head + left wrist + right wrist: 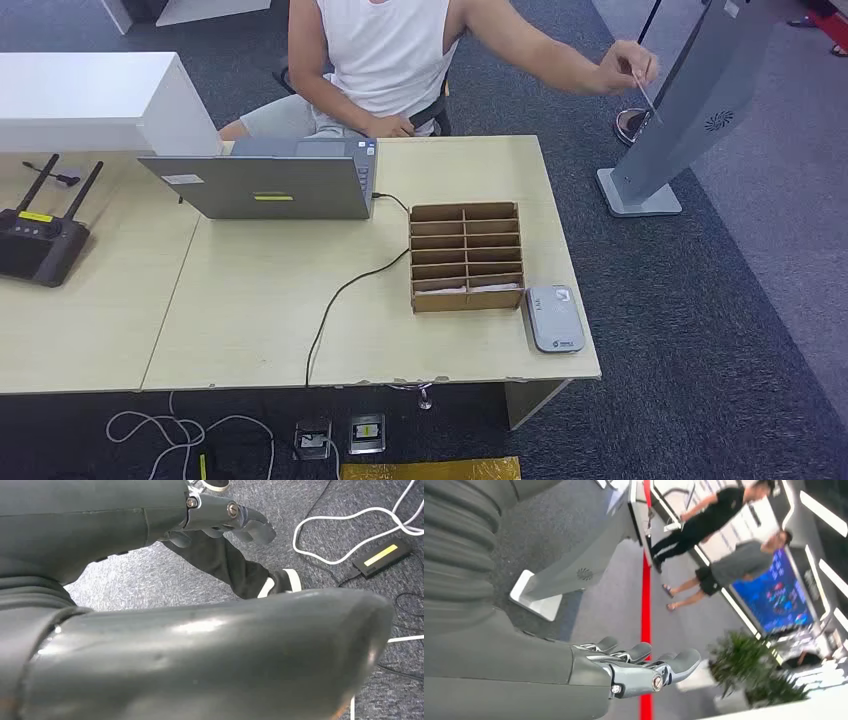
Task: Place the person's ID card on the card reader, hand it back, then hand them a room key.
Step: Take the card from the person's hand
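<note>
Fingers (pixel 644 655) of the right hand (pixel 634 672) extend loosely, holding nothing; the left hand (pixel 225 520) likewise. The person's hand (pixel 625 68) holds the card (pixel 645 97) beyond the desk (pixel 250 300). The cardboard organizer (pixel 466 257) sits beside the card reader (pixel 555 318).

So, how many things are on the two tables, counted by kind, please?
Laptop: 1
Router with antennas: 1
Cardboard organizer: 1
Card reader: 1
White box: 1
Black cable: 1
Total: 6
</note>
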Robot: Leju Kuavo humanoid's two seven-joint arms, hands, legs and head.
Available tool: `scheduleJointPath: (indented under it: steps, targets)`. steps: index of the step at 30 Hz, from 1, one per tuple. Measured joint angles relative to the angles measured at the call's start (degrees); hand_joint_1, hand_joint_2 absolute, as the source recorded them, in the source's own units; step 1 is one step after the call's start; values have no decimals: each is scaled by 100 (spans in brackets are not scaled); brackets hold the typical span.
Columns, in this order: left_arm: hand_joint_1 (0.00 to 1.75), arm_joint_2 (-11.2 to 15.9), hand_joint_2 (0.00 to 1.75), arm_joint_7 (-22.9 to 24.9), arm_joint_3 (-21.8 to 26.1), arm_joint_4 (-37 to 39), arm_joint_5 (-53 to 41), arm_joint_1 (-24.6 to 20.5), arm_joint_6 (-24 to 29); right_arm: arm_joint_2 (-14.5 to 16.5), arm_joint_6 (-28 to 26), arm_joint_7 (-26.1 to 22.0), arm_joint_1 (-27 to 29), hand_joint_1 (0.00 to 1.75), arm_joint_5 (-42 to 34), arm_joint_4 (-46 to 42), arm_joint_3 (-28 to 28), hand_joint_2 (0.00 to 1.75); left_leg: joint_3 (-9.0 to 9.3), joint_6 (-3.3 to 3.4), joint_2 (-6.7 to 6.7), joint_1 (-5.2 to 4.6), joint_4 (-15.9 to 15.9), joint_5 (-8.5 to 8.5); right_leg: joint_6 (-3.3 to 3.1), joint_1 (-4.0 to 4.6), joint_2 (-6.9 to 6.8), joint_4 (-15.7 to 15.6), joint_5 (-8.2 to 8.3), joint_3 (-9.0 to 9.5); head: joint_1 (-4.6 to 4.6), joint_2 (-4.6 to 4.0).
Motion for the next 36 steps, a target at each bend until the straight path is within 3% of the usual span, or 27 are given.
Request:
scheduleJointPath:
  steps: [2,6,10,16,23,36]
  targets:
    - [0,8,0,-17,-5,0,-27,1,-3,33,42,67,-21,0,-172,-150,433,175,-1,0,1,-1,0,0,0,-1,2,0,0,-1,1,0]
    - [0,75,0,-240,-128,0,-279,2,-5,143,183,252,5,0,-238,-1285,2897,175,0,0,12,-2,0,0,0,-2,12,1,0,-7,1,0]
    - [0,93,0,-296,-221,0,-379,1,-11,172,251,381,198,0,336,-1907,3790,175,2,0,16,-1,0,0,0,-1,20,2,0,-6,1,0]
    - [0,112,0,-458,-319,-2,-467,-21,18,268,331,433,471,0,1810,-2732,4766,175,-1,0,15,-1,0,1,0,-1,21,4,0,-7,-1,0]
    - [0,162,0,-478,-449,-2,-526,-134,-65,537,525,470,680,0,2849,-3549,5693,175,-5,-7,9,5,-1,6,-1,5,13,5,0,-11,0,0]
    - [0,256,0,-479,-614,-2,-606,-252,-248,1151,557,11,848,0,3734,-3923,6868,175,-11,-13,-1,10,-1,11,-1,9,4,6,0,-12,3,0]
